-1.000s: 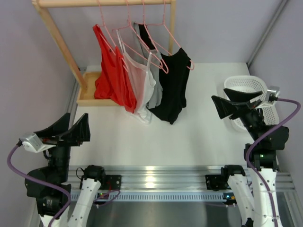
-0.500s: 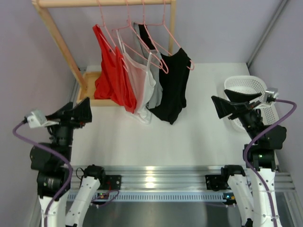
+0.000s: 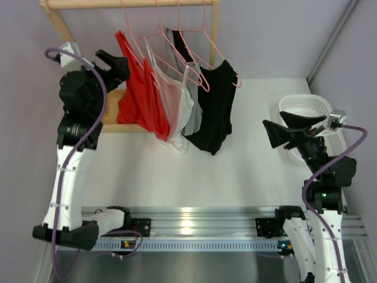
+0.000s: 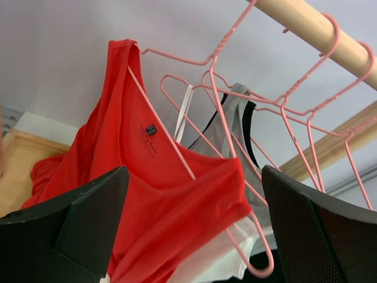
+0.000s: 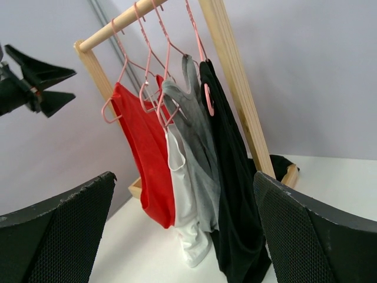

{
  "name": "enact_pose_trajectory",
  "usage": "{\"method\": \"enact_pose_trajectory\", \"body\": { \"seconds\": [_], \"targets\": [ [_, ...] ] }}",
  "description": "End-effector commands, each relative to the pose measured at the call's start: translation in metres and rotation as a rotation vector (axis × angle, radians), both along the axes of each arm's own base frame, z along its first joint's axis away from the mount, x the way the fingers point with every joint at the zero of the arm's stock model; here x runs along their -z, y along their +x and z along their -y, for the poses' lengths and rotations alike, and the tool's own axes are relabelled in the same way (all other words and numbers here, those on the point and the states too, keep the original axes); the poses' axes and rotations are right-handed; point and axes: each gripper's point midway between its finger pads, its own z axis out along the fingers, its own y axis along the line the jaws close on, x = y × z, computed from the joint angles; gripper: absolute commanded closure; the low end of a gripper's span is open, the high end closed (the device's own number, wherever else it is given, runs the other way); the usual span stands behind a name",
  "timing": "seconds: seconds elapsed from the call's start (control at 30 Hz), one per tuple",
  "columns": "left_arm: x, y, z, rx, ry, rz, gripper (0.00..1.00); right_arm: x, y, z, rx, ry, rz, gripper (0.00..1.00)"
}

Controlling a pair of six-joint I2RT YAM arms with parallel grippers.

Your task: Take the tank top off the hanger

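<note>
Where four garments hang from the wooden rail [image 3: 129, 3] on pink wire hangers [image 3: 200, 56], the red tank top [image 3: 139, 97] is the leftmost. The white tank top [image 3: 177, 103], grey tank top [image 3: 194, 121] and black tank top [image 3: 215, 112] follow to its right. All four are on their hangers.

The left wrist view shows detail that the overhead view does not resolve. A small dark label [image 4: 151, 130] sits inside the red neckline, and the hanger wire runs along the shoulder strap and ends in a loop below the hem of the armhole. The right wrist view shows the rack from the side, with its upright post [image 5: 235, 94] next to the black garment. Only the overhead view shows the white basket [image 3: 301, 105] at the right edge of the table [image 3: 247, 171].

The left arm stands raised and extended from its base. The left gripper [image 3: 116, 63] is level with the upper part of the red garment and just beside its left edge. Its jaws are spread wide and hold nothing. Contact with the fabric cannot be confirmed.

The right arm is folded low beside the basket. The right gripper [image 3: 274, 120] points left toward the rack, well apart from the garments, with its jaws released and empty.
</note>
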Motion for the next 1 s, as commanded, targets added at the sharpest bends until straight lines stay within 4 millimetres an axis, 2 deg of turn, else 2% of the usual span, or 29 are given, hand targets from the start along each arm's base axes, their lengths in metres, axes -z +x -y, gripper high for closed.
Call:
{"method": "enact_pose_trajectory", "body": {
  "seconds": [0.0, 0.03, 0.13, 0.17, 0.2, 0.23, 0.27, 0.3, 0.33, 0.5, 0.6, 0.63, 0.8, 0.87, 0.9, 0.97],
  "targets": [
    [-0.036, 0.023, 0.003, -0.007, 0.033, 0.067, 0.02, 0.003, -0.001, -0.003, -0.014, -0.026, -0.008, 0.01],
    [-0.026, 0.043, 0.006, -0.006, 0.044, 0.036, 0.02, 0.003, 0.0, -0.003, -0.013, -0.027, -0.01, 0.01],
    [-0.042, 0.06, 0.005, -0.037, 0.07, 0.06, 0.02, 0.003, -0.001, -0.005, -0.02, -0.037, -0.013, 0.01],
    [-0.033, 0.077, 0.007, -0.039, 0.091, 0.035, 0.02, 0.004, -0.001, -0.005, -0.023, -0.043, -0.01, 0.01],
    [-0.046, 0.079, 0.006, -0.046, 0.128, 0.064, 0.02, 0.004, -0.002, -0.006, -0.026, -0.047, -0.007, 0.01],
    [-0.049, 0.085, 0.005, -0.051, 0.148, 0.07, 0.02, 0.004, -0.003, -0.006, -0.025, -0.05, -0.004, 0.01],
    [-0.039, 0.103, 0.008, -0.053, 0.167, 0.046, 0.02, 0.003, -0.004, -0.006, -0.025, -0.054, 0.0, 0.01],
    [-0.051, 0.104, 0.008, -0.054, 0.179, 0.072, 0.02, 0.004, -0.004, -0.005, -0.021, -0.058, 0.001, 0.01],
    [-0.052, 0.11, 0.009, -0.052, 0.181, 0.076, 0.02, 0.004, -0.003, -0.005, -0.02, -0.061, -0.002, 0.01],
    [-0.045, 0.138, 0.013, -0.062, 0.175, 0.062, 0.02, 0.002, -0.003, -0.004, -0.01, -0.076, -0.002, 0.01],
    [-0.049, 0.145, 0.011, -0.077, 0.186, 0.072, 0.02, -0.001, -0.004, -0.004, -0.009, -0.085, 0.004, 0.01],
    [-0.043, 0.153, 0.013, -0.076, 0.194, 0.063, 0.02, -0.002, -0.004, -0.005, -0.011, -0.086, 0.005, 0.01],
    [-0.042, 0.165, 0.011, -0.123, 0.216, 0.06, 0.02, -0.004, -0.004, -0.005, -0.015, -0.091, 0.007, 0.01],
    [-0.035, 0.172, 0.012, -0.127, 0.224, 0.048, 0.09, -0.004, -0.003, -0.006, -0.018, -0.088, 0.003, 0.01],
    [-0.033, 0.172, 0.012, -0.128, 0.229, 0.043, 0.19, -0.004, -0.002, -0.006, -0.018, -0.088, 0.002, 0.01],
    [-0.024, 0.176, 0.013, -0.144, 0.232, 0.021, 0.28, -0.006, -0.002, -0.007, -0.026, -0.089, 0.001, 0.01]
  ]
}}
